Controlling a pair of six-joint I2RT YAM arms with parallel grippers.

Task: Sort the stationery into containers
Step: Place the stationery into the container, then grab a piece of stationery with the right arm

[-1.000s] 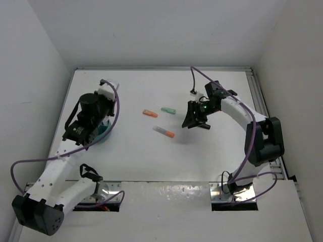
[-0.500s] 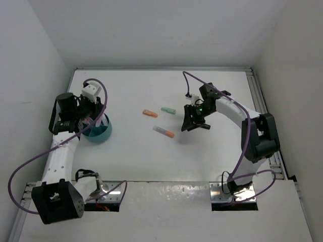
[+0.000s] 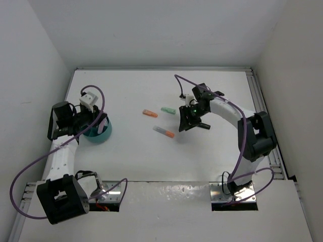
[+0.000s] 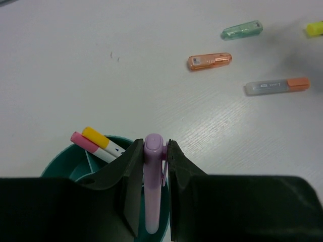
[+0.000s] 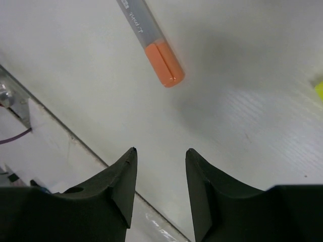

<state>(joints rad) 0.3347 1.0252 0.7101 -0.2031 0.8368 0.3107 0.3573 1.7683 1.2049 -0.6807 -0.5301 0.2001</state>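
1. The left gripper is shut tight on a purple pen.
2. It holds that pen over the teal bowl, where a pink pen and a yellow-capped pen already lie.
3. The right gripper is partly open and holds nothing.
4. The grey pen with the orange cap lies flat on the table, just ahead of the right gripper.
5. Its orange end points back at the gap, so its long side runs nearly in line with the gap.
6. I think the fingers can squeeze across its thin body.
7. The right arm is much nearer to this pen.
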